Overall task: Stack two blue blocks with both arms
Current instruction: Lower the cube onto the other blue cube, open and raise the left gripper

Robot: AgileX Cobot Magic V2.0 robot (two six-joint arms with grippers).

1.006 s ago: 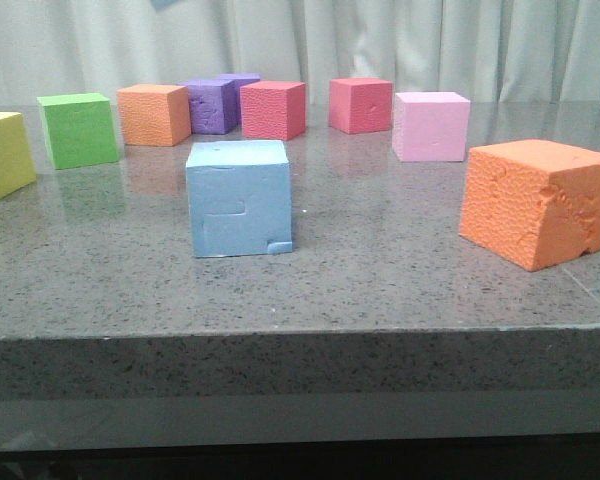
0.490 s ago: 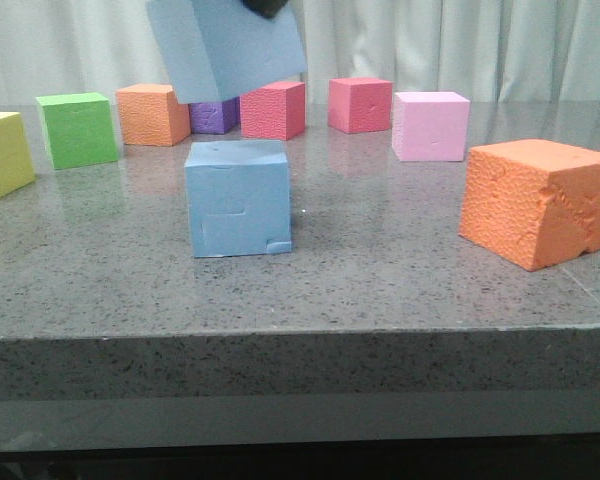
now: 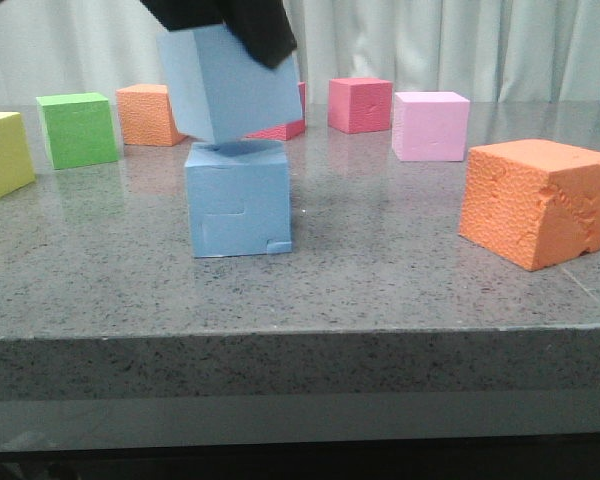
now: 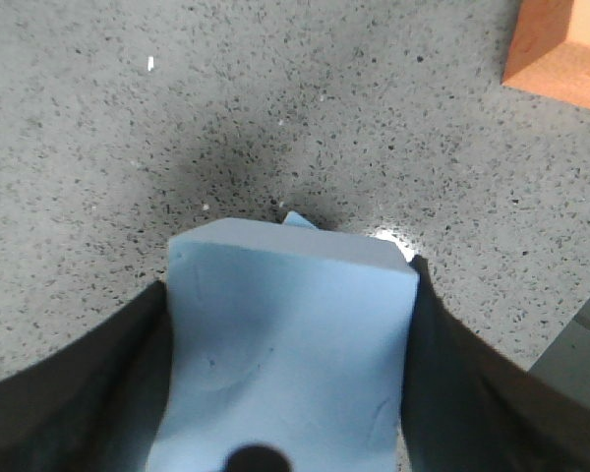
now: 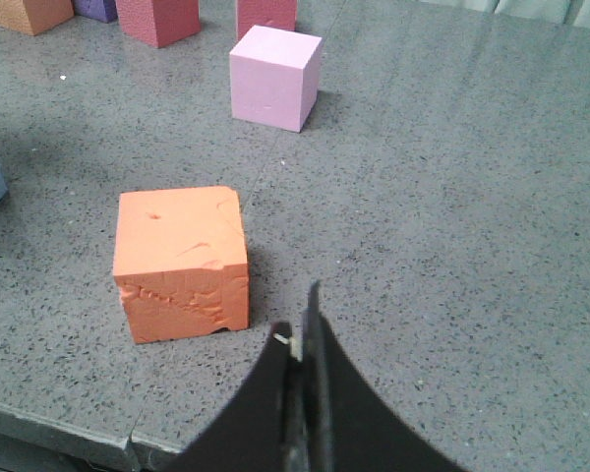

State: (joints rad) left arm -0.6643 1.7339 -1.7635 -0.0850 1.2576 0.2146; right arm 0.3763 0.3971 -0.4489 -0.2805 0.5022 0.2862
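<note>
Two light blue foam cubes are present. The lower blue block [image 3: 238,199] rests on the grey speckled stone table [image 3: 380,290], near its front edge; its front face carries faint puzzle-like seams and a small notch at the lower right corner. The upper blue block [image 3: 227,82] is held tilted directly above it, its lowest corner at or just over the lower block's top face; contact cannot be confirmed. The left gripper [image 4: 285,393] has its two black fingers clamped on opposite side faces of the upper blue block, whose smooth top face shows in the lower centre of the left wrist view. The right gripper [image 5: 297,346] hangs over bare table near the large orange cube, with its pointed fingers pressed together and holding nothing. Other cubes counted in the front view: two orange, one large with a rough, cracked face [image 3: 536,203] at the front right and one at the rear [image 3: 150,114]; one yellow [image 3: 2,155] at the left edge; one green [image 3: 77,129]; one pink [image 3: 431,125]; two red, one [image 3: 360,104] fully visible and one [image 3: 280,128] mostly hidden behind the raised block. All are matte foam, some with pebbled surfaces. A pleated pale curtain [image 3: 460,45] closes the background.
</note>
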